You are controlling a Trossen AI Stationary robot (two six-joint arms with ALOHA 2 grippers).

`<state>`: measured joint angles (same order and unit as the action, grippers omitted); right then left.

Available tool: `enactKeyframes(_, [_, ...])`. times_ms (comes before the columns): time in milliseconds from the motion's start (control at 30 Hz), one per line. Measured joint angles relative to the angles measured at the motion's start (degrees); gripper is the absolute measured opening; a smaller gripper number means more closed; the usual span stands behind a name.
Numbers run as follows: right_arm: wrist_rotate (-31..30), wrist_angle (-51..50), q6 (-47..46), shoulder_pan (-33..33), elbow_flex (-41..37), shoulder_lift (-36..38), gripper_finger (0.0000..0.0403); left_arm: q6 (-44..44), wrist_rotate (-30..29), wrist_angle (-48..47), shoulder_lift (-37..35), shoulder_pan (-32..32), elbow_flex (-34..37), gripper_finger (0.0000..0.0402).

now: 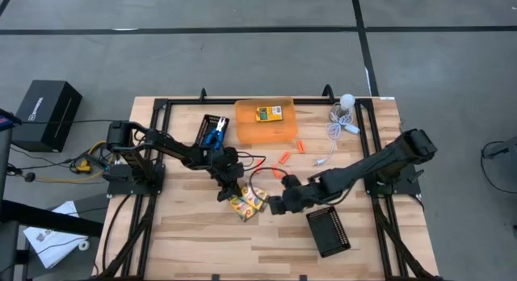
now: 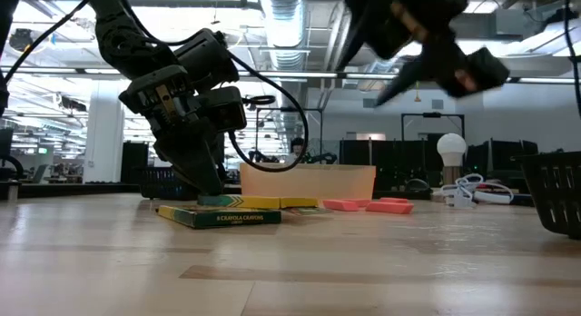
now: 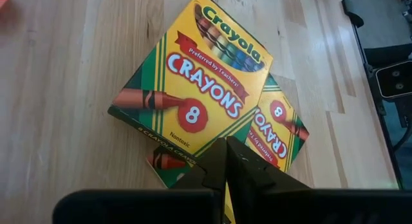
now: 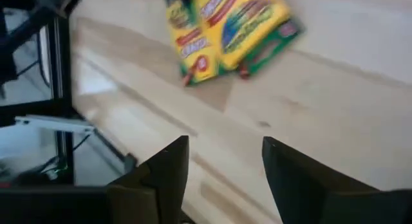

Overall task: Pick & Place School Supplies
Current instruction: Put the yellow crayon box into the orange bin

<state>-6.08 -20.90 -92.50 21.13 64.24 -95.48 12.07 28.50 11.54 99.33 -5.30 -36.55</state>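
Two yellow-and-green crayon boxes [image 3: 193, 82] lie overlapping and flat on the wooden table [image 1: 186, 241], near its middle. My left gripper [image 3: 226, 161] is shut, its tips down on the top box. My right gripper [image 4: 225, 163] hangs open above bare table just right of the boxes [image 4: 225, 31], holding nothing. Another crayon box [image 1: 269, 113] lies in the orange bin [image 1: 250, 132] at the far side. Orange sticks [image 1: 284, 158] lie on the table in front of the bin. Blue-handled pliers [image 1: 214, 137] rest on a black tray [image 1: 210, 121]. My left gripper touches the top crayon box at its corner [image 3: 215, 137] nearest the fingers, with shut fingertips. The fingers [image 2: 214, 193] slant down from the table's left. The box lies flat on the other box. Whether anything is pinched between the tips, I cannot tell.
A second black ridged tray [image 1: 329, 230] sits near the front right, close to my right arm. A white cable with a round bulb [image 1: 346, 101] lies at the far right. Black frame rails [image 1: 153, 152] run along both sides of the table.
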Motion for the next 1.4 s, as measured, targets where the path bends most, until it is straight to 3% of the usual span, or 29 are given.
enactKeyframes(400, [7.73, 15.40, 2.96, -4.98, -0.14, -11.87, 0.0195, 4.48, -0.45, 7.14, 0.03, 0.00, 4.61, 0.0002])
enactKeyframes(700, [7.77, 10.85, 4.62, -5.89, -0.40, -11.67, 0.0191, 6.20, -0.42, 9.95, 0.11, 0.00, 5.73, 0.0001])
enactKeyframes(867, [7.79, 14.96, 3.76, -6.73, -6.00, -11.67, 0.0193, 6.24, -0.47, 10.47, 0.11, 0.11, 5.74, 0.0001])
enactKeyframes(1100, [8.64, 29.25, 0.98, -8.34, -14.12, -11.39, 0.0187, 7.13, -0.45, 10.77, 0.13, 0.09, 5.74, 0.0001])
enactKeyframes(1400, [7.29, 32.64, 2.90, -11.43, -15.22, -11.58, 0.0182, 7.90, -0.45, 10.88, 0.11, 0.09, 5.74, 0.0001])
